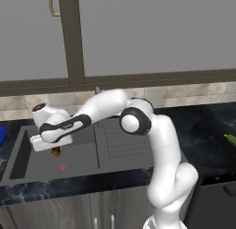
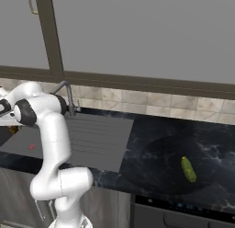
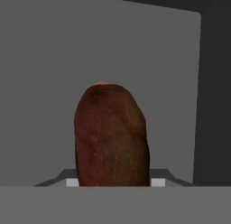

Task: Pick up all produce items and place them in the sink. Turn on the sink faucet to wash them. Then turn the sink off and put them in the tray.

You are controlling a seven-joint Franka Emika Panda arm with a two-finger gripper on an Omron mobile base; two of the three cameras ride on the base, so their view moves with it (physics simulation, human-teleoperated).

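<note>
Hand point(image 1: 56, 151) hangs over the sink point(image 1: 27, 165) basin, partly closed w/ the brown-orange oblong point(image 3: 112, 135) clamped between its fingers, held above the basin floor. Small red spot point(image 1: 61, 167) on basin floor just below it. Green cucumber-like veg point(image 2: 187, 169) lies on dark counter point(image 2: 156, 167), well apart from sink, past the drainboard point(image 2: 94, 139). Faucet point(image 2: 67, 96) stands behind sink.
</note>
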